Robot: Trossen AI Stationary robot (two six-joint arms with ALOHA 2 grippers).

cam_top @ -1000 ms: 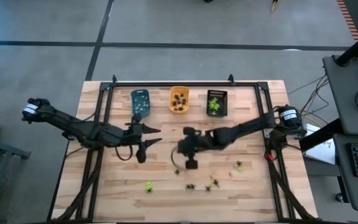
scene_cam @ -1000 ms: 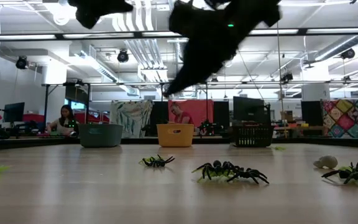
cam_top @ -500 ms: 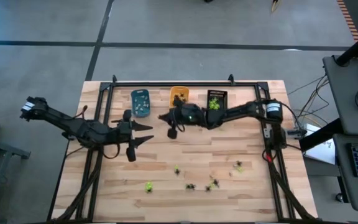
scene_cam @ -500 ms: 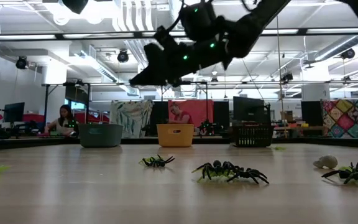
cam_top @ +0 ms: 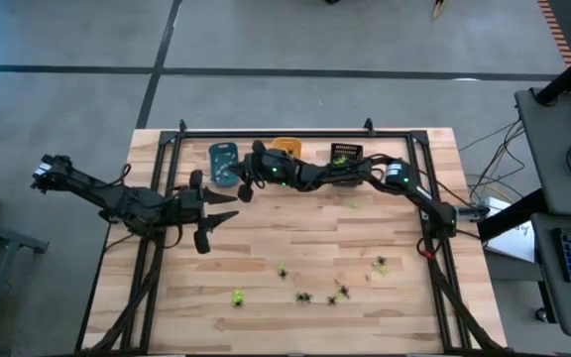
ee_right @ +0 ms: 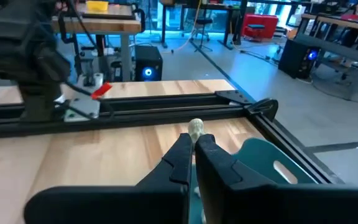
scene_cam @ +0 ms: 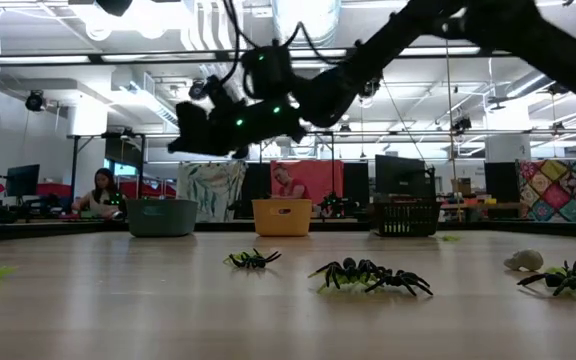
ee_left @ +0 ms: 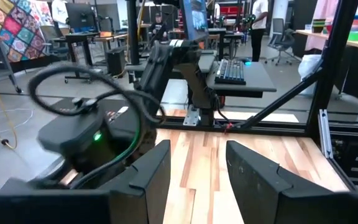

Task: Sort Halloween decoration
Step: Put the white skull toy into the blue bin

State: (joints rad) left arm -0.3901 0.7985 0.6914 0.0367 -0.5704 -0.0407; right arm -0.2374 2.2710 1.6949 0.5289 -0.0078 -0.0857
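Spanning the centre of the high view: wooden surface [cam_top: 266,248] inside a black frame.

Right arm: reaches from the right edge across the upper middle. Right pincer [cam_top: 243,181] sits just right of the blue tray [cam_top: 222,164], closed on a pale figure [ee_right: 196,129] whose tip shows above the fingertips in the right wrist view.

Left arm: enters from the far left. Left pincer [cam_top: 224,206] is open and empty, left of centre, below the blue tray.

Trays: three in a row along the upper edge of the surface. Blue at left; orange tray [cam_top: 287,147] in the middle, partly covered by the right arm; black tray [cam_top: 345,152] at right, with green pieces in it.

Loose figures, lower half of the high view: green figure [cam_top: 237,297] at lower left; a small one [cam_top: 283,272] near centre; a cluster [cam_top: 337,294] of black and green right of it; another [cam_top: 380,264] farther right. In the low view, black spiders [scene_cam: 371,275] lie in the middle foreground.
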